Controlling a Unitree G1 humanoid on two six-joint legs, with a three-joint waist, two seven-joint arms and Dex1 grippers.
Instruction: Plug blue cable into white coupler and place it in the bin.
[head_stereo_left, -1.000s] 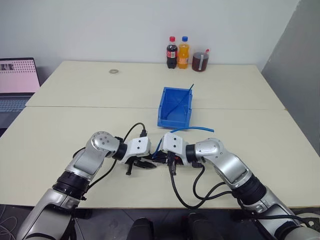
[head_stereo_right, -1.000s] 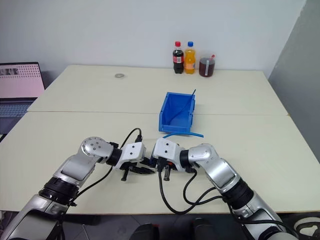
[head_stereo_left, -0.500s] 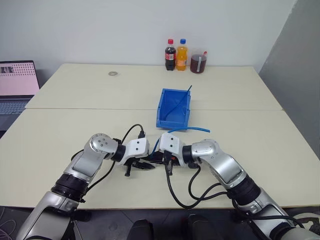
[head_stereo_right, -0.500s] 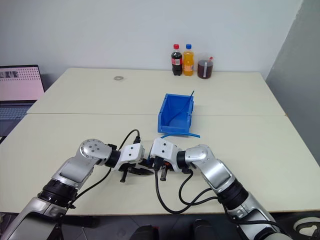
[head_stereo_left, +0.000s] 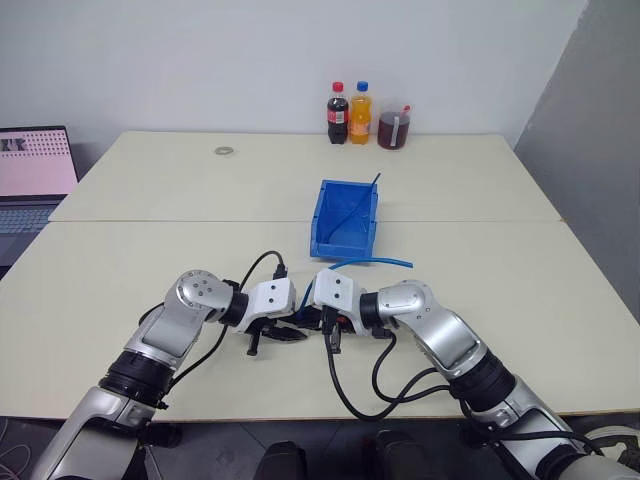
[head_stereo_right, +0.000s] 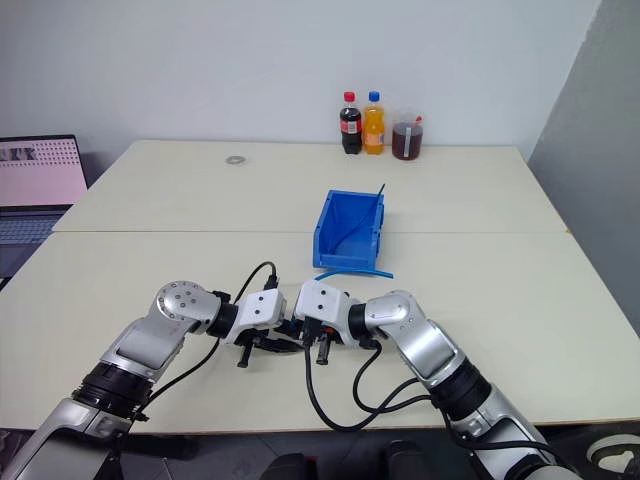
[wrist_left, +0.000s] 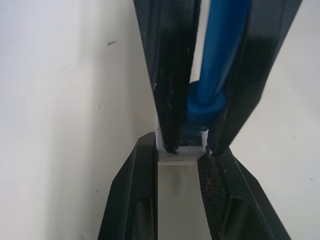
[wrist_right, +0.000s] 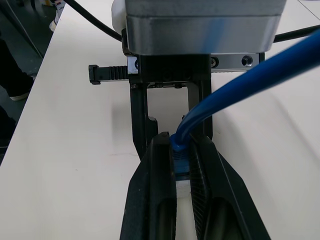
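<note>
A: Both sets of jaws are closed tight and meet nose to nose low over the near middle of the bench (head_stereo_left: 120, 260): the left gripper (wrist_left: 181, 156) pinches the white coupler (wrist_left: 176, 159), the right gripper (wrist_right: 181, 157) clamps the blue cable (wrist_right: 235, 80) at its plug.

B: Anything changed?

A: Hardly. The grippers have stayed pressed together over the last second. I'd judge the plug is seating; the bin step is not yet done.

B: Count?

A: Two cables, one coupler, one bin (head_stereo_left: 345, 215) just beyond the grippers, two bottles (head_stereo_left: 350, 100) and a jar (head_stereo_left: 392, 128) at the far edge.
</note>
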